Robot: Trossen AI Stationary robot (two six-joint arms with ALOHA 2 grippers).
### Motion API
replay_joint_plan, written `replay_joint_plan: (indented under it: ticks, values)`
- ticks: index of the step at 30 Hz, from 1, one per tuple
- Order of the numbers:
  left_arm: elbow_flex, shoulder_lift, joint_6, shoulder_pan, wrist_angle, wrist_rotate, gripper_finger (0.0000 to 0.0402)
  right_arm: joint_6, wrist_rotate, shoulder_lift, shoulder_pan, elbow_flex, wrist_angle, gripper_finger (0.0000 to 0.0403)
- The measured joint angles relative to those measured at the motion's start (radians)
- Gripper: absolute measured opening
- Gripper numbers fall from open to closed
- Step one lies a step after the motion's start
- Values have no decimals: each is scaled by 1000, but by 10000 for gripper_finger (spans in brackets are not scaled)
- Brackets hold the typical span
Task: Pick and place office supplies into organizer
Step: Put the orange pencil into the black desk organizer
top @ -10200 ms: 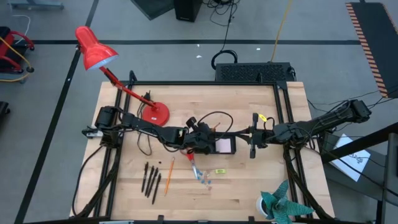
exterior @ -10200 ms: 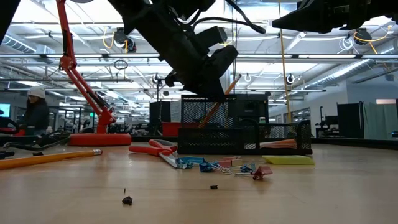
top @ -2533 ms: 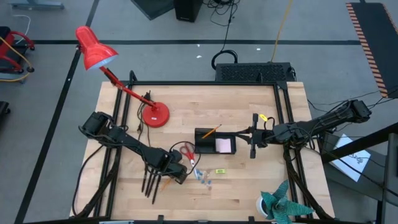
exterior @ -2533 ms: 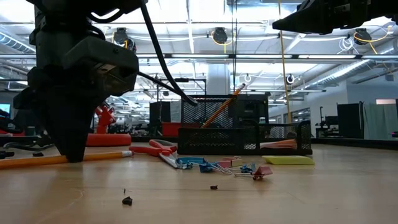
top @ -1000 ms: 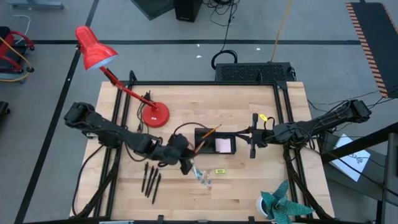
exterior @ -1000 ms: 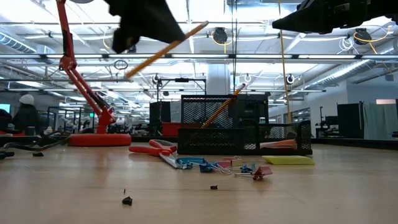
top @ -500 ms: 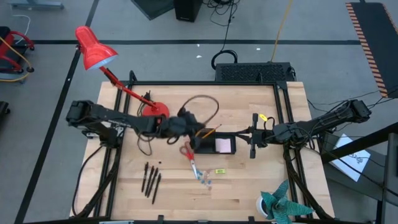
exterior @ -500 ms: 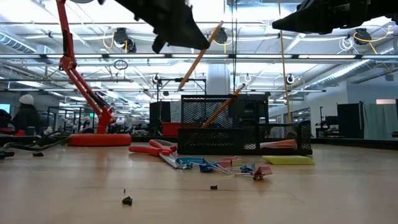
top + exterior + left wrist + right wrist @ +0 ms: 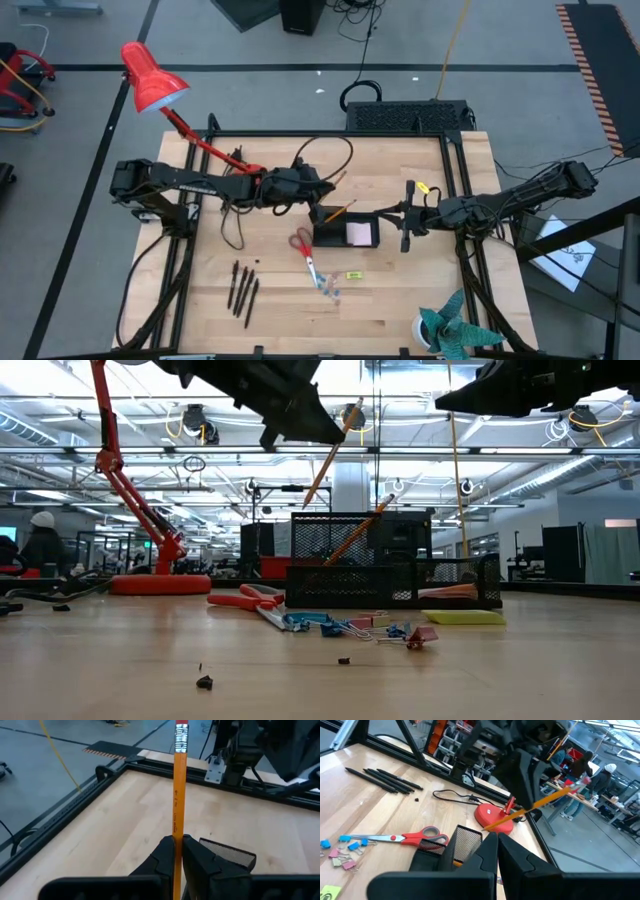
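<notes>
My left gripper [image 9: 318, 186] hangs above the table just beyond the organizer's far left corner, shut on an orange pencil [image 9: 330, 452]. The organizer [image 9: 345, 230] is a black mesh tray; another orange pencil [image 9: 362, 532] leans in it and a pink note pad [image 9: 360, 234] lies inside. Red scissors [image 9: 303, 245], bluish clips [image 9: 330, 288] and a yellow piece [image 9: 352, 275] lie on its near side, dark pens [image 9: 241, 285] farther left. My right gripper [image 9: 407, 230] stays shut and empty above the organizer's right end. My left gripper pinches the pencil's shaft [image 9: 178, 832] between its two fingers [image 9: 164, 854]. It reaches in from the table's left, slanting slightly down. The pencil is lifted clear and steeply tilted, with the eraser end [image 9: 181, 730] up and out beyond the fingertips and the other end below.
A red desk lamp stands with its base [image 9: 250, 180] at the far left, its cord [image 9: 235, 225] looping on the wood. A teal leafy object [image 9: 455, 330] sits at the near right corner. A black box [image 9: 408, 116] lies beyond the far edge.
My left gripper has carried the pencil from above the scissors toward the table's far edge and slightly right, rolling as it went. The pencil, at a shallow slant a second ago, now stands much steeper, eraser end up, beside the organizer's far left corner.
</notes>
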Motion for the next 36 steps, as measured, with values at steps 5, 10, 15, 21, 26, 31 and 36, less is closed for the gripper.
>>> replay_joint_plan:
  ticks: [5, 10, 15, 21, 26, 31, 36]
  values:
    - [0, 0, -3, -13, 23, 0, 31, 3, 0, 0, -29, -30, 47, 4]
    - [2, 36, -11, -40, 48, 5, 31, -18, 0, 0, -46, -79, 183, 4]
    - [0, 129, -20, -52, 74, 4, 31, -28, 0, 0, -46, -90, 219, 4]
    - [-1, 201, -8, -47, 83, -28, 31, -31, 0, 0, -46, -90, 211, 4]
    - [0, 213, 30, -47, 70, -31, 31, -45, 0, 0, -46, -90, 209, 4]
    - [0, 216, 39, -52, 33, -31, 31, -46, 0, 0, -46, -90, 194, 4]
    - [0, 215, 44, -59, -15, -28, 31, -54, 0, 0, -46, -90, 187, 4]
